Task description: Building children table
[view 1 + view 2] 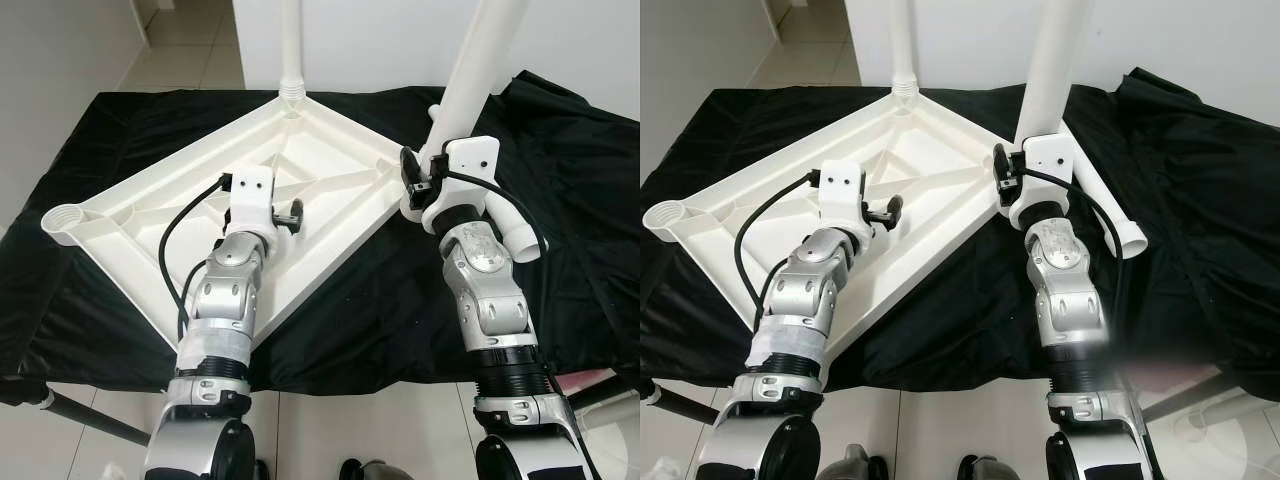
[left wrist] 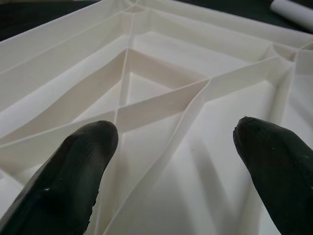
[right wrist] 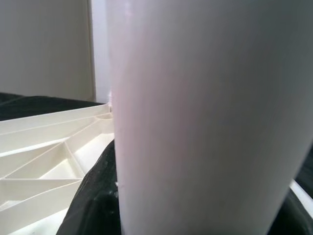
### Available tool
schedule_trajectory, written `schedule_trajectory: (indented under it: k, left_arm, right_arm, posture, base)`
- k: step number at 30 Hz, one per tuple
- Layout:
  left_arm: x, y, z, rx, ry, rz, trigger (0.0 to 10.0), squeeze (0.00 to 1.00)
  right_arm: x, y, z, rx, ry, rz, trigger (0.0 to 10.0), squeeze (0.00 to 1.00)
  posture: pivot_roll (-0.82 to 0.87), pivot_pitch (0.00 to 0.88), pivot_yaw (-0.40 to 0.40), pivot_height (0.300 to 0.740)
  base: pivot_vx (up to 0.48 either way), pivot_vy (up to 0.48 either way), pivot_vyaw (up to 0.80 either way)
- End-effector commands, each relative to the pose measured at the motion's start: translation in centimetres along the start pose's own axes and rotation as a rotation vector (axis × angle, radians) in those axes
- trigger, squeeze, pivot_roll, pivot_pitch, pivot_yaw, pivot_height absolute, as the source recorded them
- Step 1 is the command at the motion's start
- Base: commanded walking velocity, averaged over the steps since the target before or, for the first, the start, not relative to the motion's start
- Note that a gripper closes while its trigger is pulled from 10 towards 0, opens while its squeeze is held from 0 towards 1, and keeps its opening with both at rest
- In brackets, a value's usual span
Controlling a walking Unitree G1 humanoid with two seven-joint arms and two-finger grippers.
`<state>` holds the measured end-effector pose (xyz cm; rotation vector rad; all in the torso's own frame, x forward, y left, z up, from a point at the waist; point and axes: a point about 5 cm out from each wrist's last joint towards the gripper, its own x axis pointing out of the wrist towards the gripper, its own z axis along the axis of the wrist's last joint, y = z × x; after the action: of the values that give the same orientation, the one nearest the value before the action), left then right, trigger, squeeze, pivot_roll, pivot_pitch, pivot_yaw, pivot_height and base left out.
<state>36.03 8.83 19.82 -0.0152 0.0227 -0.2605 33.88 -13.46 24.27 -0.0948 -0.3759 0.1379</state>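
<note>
White ribbed tabletop point(image 1: 330, 190), underside up on black-draped desk point(image 1: 580, 200), one leg point(image 1: 291, 50) upright at far corner; left gripper point(image 2: 171, 142) over ribs, jaws wide; right gripper point(image 1: 412, 180) clasping second leg point(image 1: 478, 70) at right corner.

A black cloth point(image 1: 590, 180) drapes the work surface — creased and glossy, hanging over the near edge. Beyond it rises a plain white wall point(image 1: 380, 40), evenly lit. Pale floor tiles point(image 1: 190, 45) run off past the far left corner beside another light wall point(image 1: 55, 80) — similar tiles point(image 1: 400, 430) show below the near edge.
</note>
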Motion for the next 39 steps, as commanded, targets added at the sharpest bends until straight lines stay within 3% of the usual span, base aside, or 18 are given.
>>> schedule_trajectory:
  k: [1,3,7,9,12,13,21,23,27,34,39]
  left_arm:
    - [-0.2,-0.9,0.6,0.013,-0.039,-0.159,10.0,0.00]
    - [-0.3,0.0,1.2,0.074,-0.070,-0.195,10.0,0.00]
    - [-0.3,1.2,1.6,0.108,-0.077,-0.195,10.0,0.00]
    - [-0.4,3.9,2.0,0.193,-0.062,-0.165,10.0,0.00]
    - [-0.6,4.9,2.1,0.220,-0.051,-0.150,10.0,0.00]
    - [-0.8,6.2,1.9,0.260,-0.019,-0.146,10.0,0.00]
    - [-2.2,9.2,0.4,0.385,0.082,-0.167,10.0,0.00]
    - [-2.9,11.1,-0.7,0.456,0.155,-0.155,10.0,0.00]
    - [-3.9,12.6,-1.9,0.527,0.239,-0.201,10.0,0.00]
    - [-5.4,13.0,-2.8,0.601,0.303,-0.320,10.0,0.00]
    - [-6.7,11.9,-3.2,0.602,0.327,-0.474,10.0,0.00]
  right_arm:
    - [-0.2,-0.1,0.2,-0.009,-0.009,-0.004,10.0,0.00]
    - [-0.2,-0.2,0.2,-0.010,-0.010,-0.005,10.0,0.00]
    - [-0.2,-0.2,0.2,-0.011,-0.010,-0.007,10.0,0.00]
    - [-0.2,-0.3,0.2,-0.013,-0.010,-0.009,10.0,0.00]
    - [-0.2,-0.3,0.2,-0.013,-0.009,-0.009,10.0,0.00]
    - [-0.2,-0.3,0.2,-0.014,-0.009,-0.008,10.0,0.00]
    - [-0.3,-0.4,0.1,-0.016,-0.007,-0.005,10.0,0.00]
    - [-0.3,-0.5,0.1,-0.021,-0.005,0.000,10.0,0.00]
    - [-0.2,-0.6,0.1,-0.028,-0.004,0.007,10.0,0.00]
    - [-0.3,-0.8,0.1,-0.033,-0.001,0.009,10.0,0.00]
    - [-0.4,-0.8,0.0,-0.037,0.003,0.011,10.0,0.00]
  posture:
    - [-0.06,0.118,0.036,0.740]
    - [-0.06,0.118,0.037,0.740]
    - [-0.06,0.117,0.037,0.740]
    - [-0.05,0.118,0.036,0.740]
    - [-0.05,0.118,0.036,0.740]
    - [-0.05,0.119,0.034,0.740]
    - [-0.05,0.119,0.028,0.740]
    - [-0.04,0.121,0.020,0.740]
    - [-0.05,0.123,0.018,0.740]
    - [-0.05,0.128,0.016,0.740]
    - [-0.05,0.131,0.015,0.740]
  base:
    - [0.000,0.000,0.00]
    - [0.000,0.000,0.00]
    - [0.000,0.000,0.00]
    - [0.000,0.000,0.00]
    - [0.000,0.000,0.00]
    - [0.000,0.000,0.00]
    - [0.000,0.000,0.00]
    - [0.000,0.000,0.00]
    - [0.000,0.000,0.00]
    - [0.000,0.000,0.00]
    - [0.000,0.000,0.00]
